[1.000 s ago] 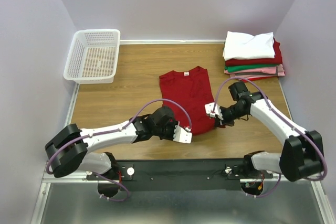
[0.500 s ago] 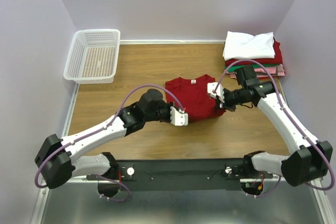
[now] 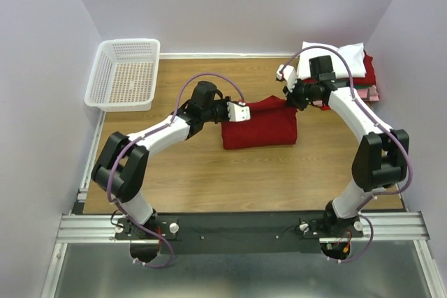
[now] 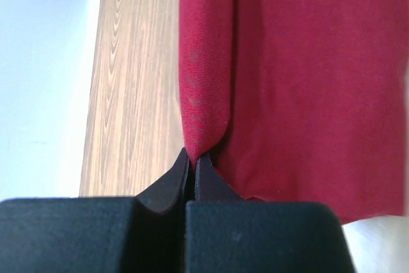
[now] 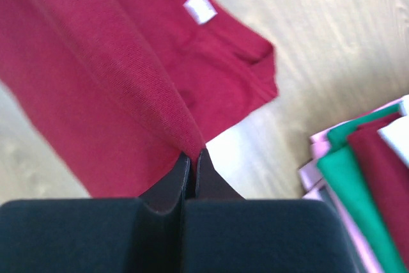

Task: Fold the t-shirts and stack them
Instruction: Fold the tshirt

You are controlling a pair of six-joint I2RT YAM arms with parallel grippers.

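A dark red t-shirt (image 3: 260, 130) lies doubled over in the middle of the wooden table, its lower half carried back over the upper half. My left gripper (image 3: 243, 112) is shut on the shirt's left corner (image 4: 203, 126), the cloth pinched between its black fingertips (image 4: 179, 171). My right gripper (image 3: 291, 97) is shut on the right corner (image 5: 160, 107), held just above the table. A white neck label (image 5: 199, 8) shows in the right wrist view. The stack of folded t-shirts (image 3: 335, 75) sits at the back right, white on top, with green (image 5: 358, 202) and pink layers below.
A white plastic mesh basket (image 3: 124, 75) stands at the back left corner. Lilac walls close in the table on three sides. The folded stack lies close behind my right arm's wrist. The arms' mounting rail (image 3: 237, 228) runs along the near edge.
Both grippers have carried the shirt's lower hem away from the near side toward the back, folding the shirt in half. The arms now reach far over the table.
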